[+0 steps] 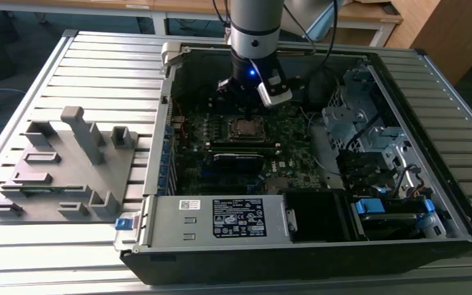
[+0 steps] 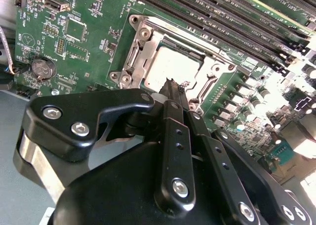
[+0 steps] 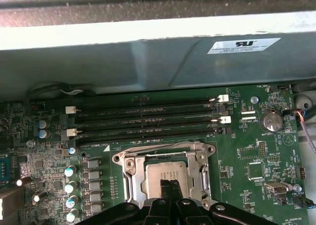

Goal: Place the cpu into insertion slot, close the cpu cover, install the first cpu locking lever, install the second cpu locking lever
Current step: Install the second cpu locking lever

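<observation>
Over the insertion slot [image 3: 167, 178], the clenched pincer [image 3: 170, 184] is touching the cpu [image 2: 173, 67] lying inside. The cpu cover [image 3: 200, 158] looks down; levers seem down too.

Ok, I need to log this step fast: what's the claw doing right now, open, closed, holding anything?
Claw: closed, fingertips together on the cpu in the insertion slot; nothing held between them.

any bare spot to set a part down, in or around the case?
Free: ribbed table between grey fixture block and open case. Crowded: motherboard around the insertion slot, where the gripper hangs; drive cages too.
</observation>
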